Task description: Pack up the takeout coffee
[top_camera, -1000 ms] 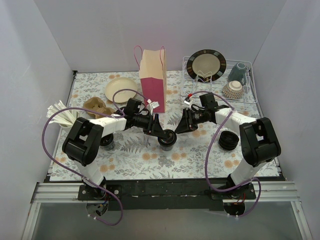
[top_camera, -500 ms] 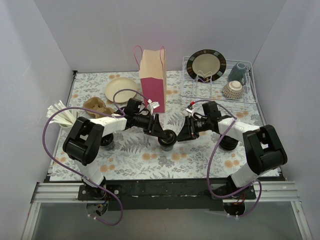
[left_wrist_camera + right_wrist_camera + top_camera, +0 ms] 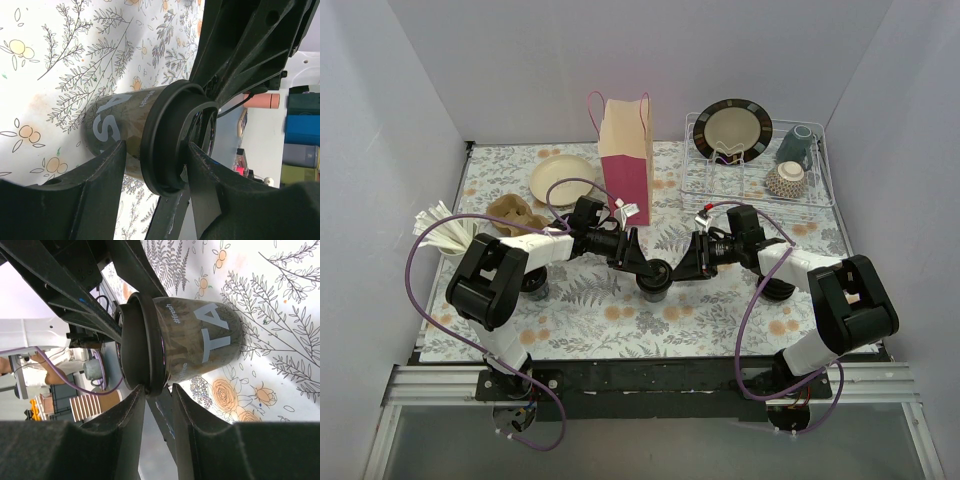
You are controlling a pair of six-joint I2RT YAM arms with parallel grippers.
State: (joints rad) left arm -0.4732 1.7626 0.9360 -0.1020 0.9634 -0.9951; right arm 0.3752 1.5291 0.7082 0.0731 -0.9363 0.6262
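Note:
The takeout coffee (image 3: 656, 278), a small black cup with white letters and a round black lid, stands on the flowered cloth at the table's middle. My left gripper (image 3: 649, 270) is shut on it from the left. In the left wrist view one finger (image 3: 100, 170) lies against the cup wall (image 3: 112, 132) under the rim and the other presses on the lid's top. My right gripper (image 3: 681, 271) comes in from the right, partly open. In the right wrist view its fingertips (image 3: 140, 395) straddle the lid's rim (image 3: 142, 347) at its edge.
A tall pink and tan paper bag (image 3: 627, 160) stands upright behind the cup. A wire dish rack (image 3: 820, 192) with a plate and cups is at back right. A stack of black lids (image 3: 777, 283), a beige plate (image 3: 563, 180), a pulp carrier (image 3: 516, 212) and another cup (image 3: 533, 285) lie around.
My right gripper has moved a little toward the table's front edge, with its tips at the lid's rim. The left gripper and the cup have stayed in place.

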